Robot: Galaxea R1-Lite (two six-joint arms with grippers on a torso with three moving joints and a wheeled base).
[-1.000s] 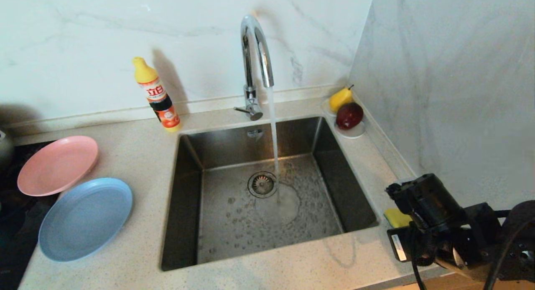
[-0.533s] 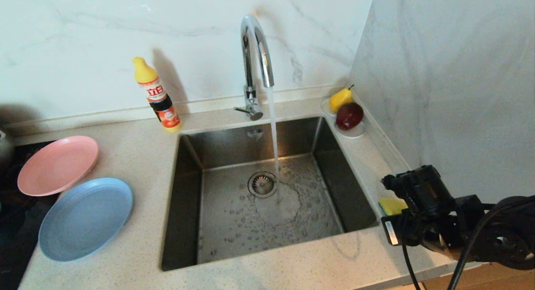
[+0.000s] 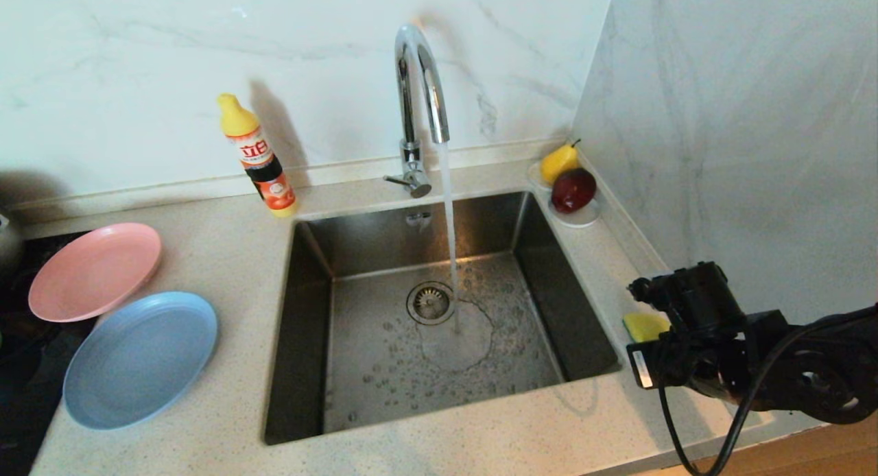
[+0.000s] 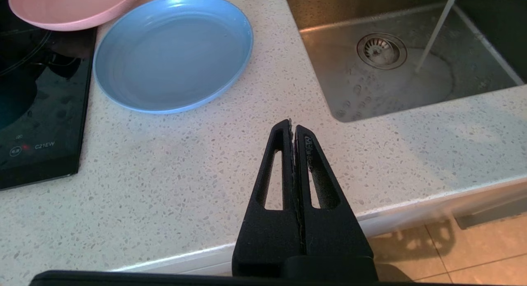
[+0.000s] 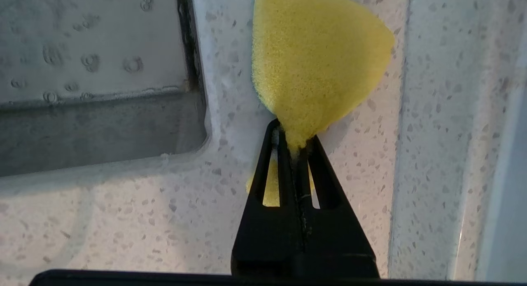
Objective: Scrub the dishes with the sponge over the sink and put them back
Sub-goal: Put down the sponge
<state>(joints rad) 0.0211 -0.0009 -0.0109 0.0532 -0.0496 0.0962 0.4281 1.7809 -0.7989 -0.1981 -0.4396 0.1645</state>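
The yellow sponge (image 5: 317,63) is above the counter strip between the sink (image 3: 384,366) and the right wall. My right gripper (image 5: 293,144) is shut on its narrow tail, and the wide end sticks out past the fingertips. From the head view only a corner of the sponge (image 3: 645,325) shows beside the right wrist. A pink plate (image 3: 92,270) and a light-blue plate (image 3: 140,358) lie on the counter left of the sink. My left gripper (image 4: 292,123) is shut on nothing, parked over the counter's front edge near the blue plate (image 4: 173,51).
Water runs from the chrome tap (image 3: 418,85) into the basin beside the drain (image 3: 431,302). A detergent bottle (image 3: 257,157) stands at the back. A pear (image 3: 559,162) and a red apple (image 3: 573,189) sit on a white saucer (image 3: 579,219). A black hob (image 4: 37,113) lies far left.
My right arm has shifted back along the counter towards the wall, carrying the sponge with it. The left arm and both plates have stayed put.
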